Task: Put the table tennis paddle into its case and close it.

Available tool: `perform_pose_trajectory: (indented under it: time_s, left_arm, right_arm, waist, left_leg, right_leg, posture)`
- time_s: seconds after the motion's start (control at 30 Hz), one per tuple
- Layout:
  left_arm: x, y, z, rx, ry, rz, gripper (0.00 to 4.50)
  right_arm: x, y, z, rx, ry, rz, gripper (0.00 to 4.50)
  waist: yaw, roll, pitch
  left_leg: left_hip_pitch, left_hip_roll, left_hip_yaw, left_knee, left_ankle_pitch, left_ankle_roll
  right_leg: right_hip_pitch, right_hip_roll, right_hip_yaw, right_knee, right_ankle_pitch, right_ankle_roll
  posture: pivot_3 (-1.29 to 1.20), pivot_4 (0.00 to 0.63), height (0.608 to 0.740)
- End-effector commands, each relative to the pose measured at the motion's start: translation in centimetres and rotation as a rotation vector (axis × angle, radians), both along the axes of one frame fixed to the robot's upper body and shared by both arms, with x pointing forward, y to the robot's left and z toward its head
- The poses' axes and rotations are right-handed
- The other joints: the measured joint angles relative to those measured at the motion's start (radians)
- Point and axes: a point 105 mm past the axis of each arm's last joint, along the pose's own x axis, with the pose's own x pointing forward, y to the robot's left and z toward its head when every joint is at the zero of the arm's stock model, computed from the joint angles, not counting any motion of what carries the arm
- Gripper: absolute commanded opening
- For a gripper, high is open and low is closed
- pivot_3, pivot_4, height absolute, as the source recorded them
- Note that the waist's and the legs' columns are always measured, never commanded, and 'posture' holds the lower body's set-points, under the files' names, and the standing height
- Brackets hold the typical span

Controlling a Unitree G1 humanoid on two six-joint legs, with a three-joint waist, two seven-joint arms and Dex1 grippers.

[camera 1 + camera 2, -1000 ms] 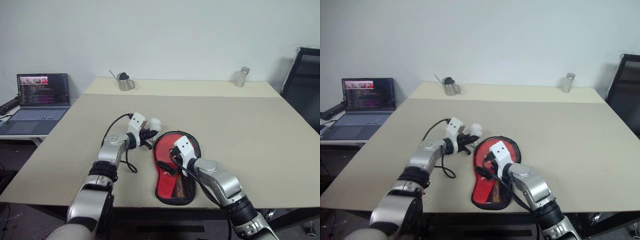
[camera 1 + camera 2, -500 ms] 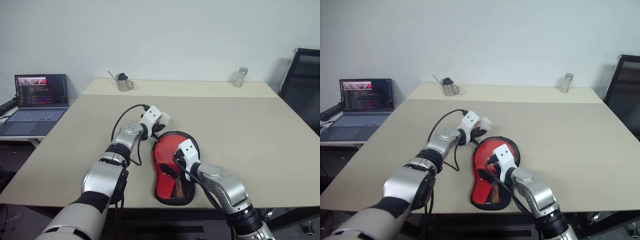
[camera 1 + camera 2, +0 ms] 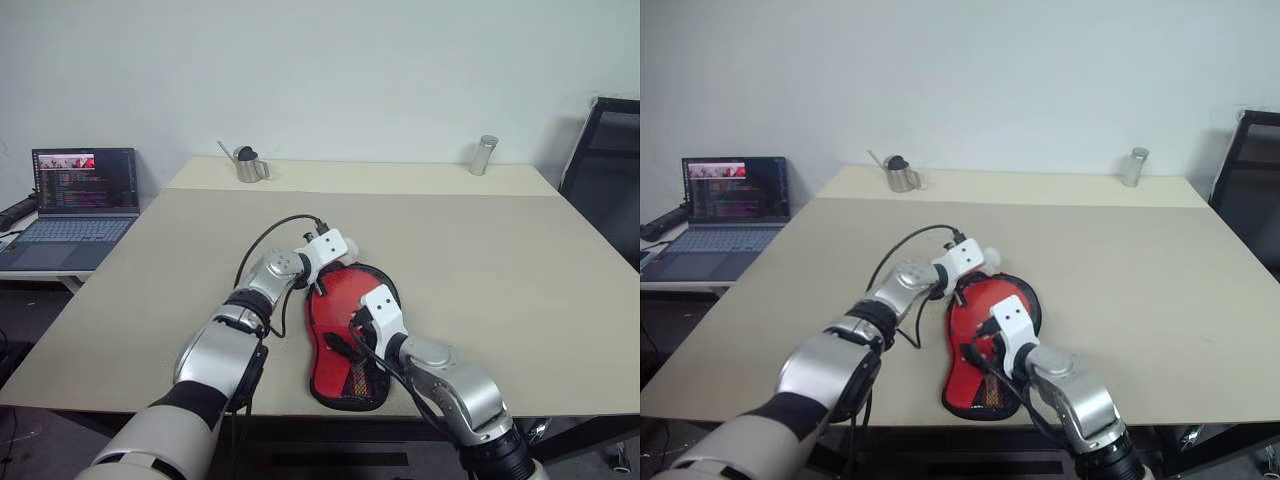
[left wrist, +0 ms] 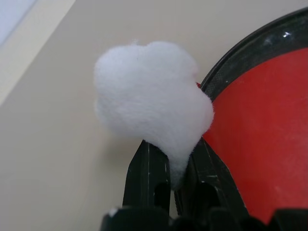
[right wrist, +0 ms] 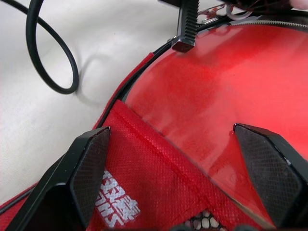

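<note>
Paddle (image 3: 350,300) inside case (image 3: 345,395) (red-covered)

Both head views look forward and down over the table (image 3: 520,260) from above the arms, sharing nearly the same scene (laptop (image 3: 72,205) at about nine o'clock, cup (image 3: 247,163) at eleven). The left wrist view sits very close over the case (image 4: 262,57) rim; the right wrist view hovers close above the case's red cover.
</note>
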Motion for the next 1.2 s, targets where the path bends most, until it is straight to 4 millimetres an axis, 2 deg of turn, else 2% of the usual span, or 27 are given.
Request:
perform_pose_trajectory:
  time_s: [0.03, 0.13, 0.3, 0.57, 0.87, 1.07, 1.2]
  left_arm:
    - [0.6, -1.7, 3.4, 0.035, -0.143, -0.046, 0.03]
    - [1.0, -2.2, 4.8, 0.051, -0.207, -0.037, 0.03]
    - [1.2, -2.8, 6.0, 0.126, -0.294, -0.053, 0.03]
    - [0.9, -4.5, 6.1, 0.36, -0.455, -0.156, 0.03]
    - [0.3, -8.0, 8.9, 0.488, -0.692, -0.243, 0.03]
    - [-0.3, -9.3, 8.7, 0.638, -0.82, -0.345, 0.03]
    - [-0.8, -10.0, 7.4, 0.73, -0.866, -0.434, 0.03]
  right_arm:
    - [-1.6, -0.4, -3.9, -0.065, 0.166, -0.014, 4.5]
    - [-2.1, -0.1, -4.0, -0.06, 0.178, -0.015, 4.5]
    - [-2.4, 0.4, -3.9, -0.056, 0.185, -0.015, 4.5]
    - [-3.3, 1.1, -4.1, -0.048, 0.203, -0.012, 4.5]
    - [-4.4, 1.7, -4.4, -0.018, 0.232, -0.048, 4.5]
    - [-4.5, 1.9, -4.5, -0.016, 0.233, -0.054, 4.5]
    - [-4.8, 2.1, -4.5, -0.012, 0.237, -0.053, 4.5]
  waist:
    - [0.001, 0.0, 0.0]
    - [0.003, 0.0, 0.0]
    - [0.002, 0.0, 0.0]
    - [0.003, 0.0, 0.0]
    - [0.008, -0.001, 0.0]
    - [0.008, 0.0, 0.0]
    - [0.008, -0.001, 0.0]
  left_leg:
    - [0.0, 0.0, 0.0, 0.0, 0.0, 0.0]
    - [0.0, 0.0, 0.0, 0.0, 0.0, 0.0]
    - [0.0, 0.0, 0.0, 0.0, 0.0, 0.0]
    - [0.0, 0.0, -0.001, 0.0, 0.0, 0.0]
    - [-0.001, 0.0, -0.002, 0.0, 0.0, 0.0]
    - [-0.001, 0.0, -0.002, 0.0, 0.0, 0.0]
    - [-0.001, 0.0, -0.002, -0.001, 0.0, 0.0]
  right_leg:
    - [0.0, 0.0, 0.0, 0.0, 0.0, 0.0]
    - [0.0, 0.0, 0.0, 0.0, 0.0, 0.0]
    - [0.0, 0.0, -0.001, 0.0, 0.0, 0.0]
    - [0.0, 0.0, -0.001, 0.0, 0.0, 0.0]
    - [0.0, 0.0, -0.002, -0.001, 0.0, 0.001]
    - [0.0, 0.0, -0.002, -0.001, -0.001, 0.001]
    - [0.0, 0.0, -0.002, -0.001, -0.001, 0.001]
  posture:
    - [0.0, 0.15, 0.74]
    - [0.0, 0.15, 0.74]
    - [0.0, 0.15, 0.74]
    - [0.0, 0.15, 0.74]
    - [0.0, 0.15, 0.74]
    - [0.0, 0.15, 0.74]
    - [0.0, 0.15, 0.74]
